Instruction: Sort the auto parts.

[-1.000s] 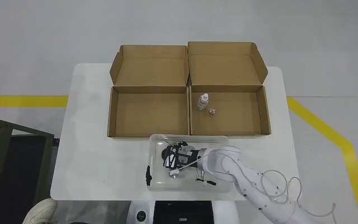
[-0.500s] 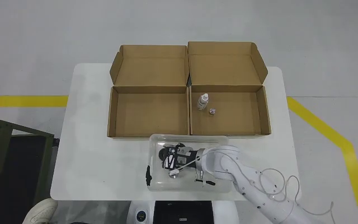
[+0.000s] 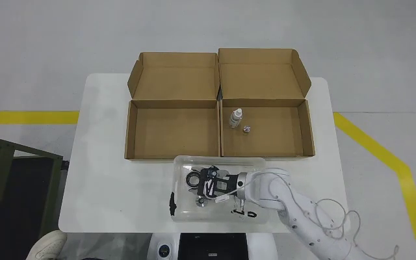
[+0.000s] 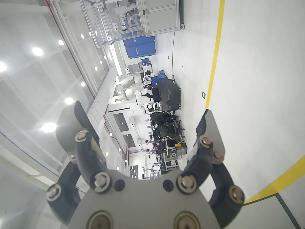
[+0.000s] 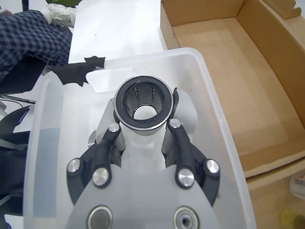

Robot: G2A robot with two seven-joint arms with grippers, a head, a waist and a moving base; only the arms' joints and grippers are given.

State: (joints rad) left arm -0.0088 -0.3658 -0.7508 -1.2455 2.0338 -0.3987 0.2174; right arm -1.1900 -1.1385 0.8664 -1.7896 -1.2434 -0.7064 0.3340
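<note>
A steel cylindrical bearing (image 5: 144, 103) with a black end ring is clamped between the fingers of my right gripper (image 5: 144, 111), inside the clear plastic bin (image 5: 214, 91). From above, the right gripper (image 3: 203, 183) sits in the left half of the bin (image 3: 260, 161), with the bearing (image 3: 193, 178) at its tip. Whether the bearing rests on the bin floor I cannot tell. One more small part lies in the bin beside the arm. My left gripper (image 4: 143, 117) is open, holds nothing, and points out into the room.
Two open cardboard boxes stand side by side behind the bin. The left box (image 3: 172, 133) holds nothing. The right box (image 3: 286, 133) holds a small bottle (image 3: 235, 117) and a tiny part (image 3: 247, 129). A black scrap (image 3: 171, 205) hangs at the bin's left rim.
The right arm has risen a little inside the bin, and its gripper has closed on the bearing. The boxes and their contents have not moved.
</note>
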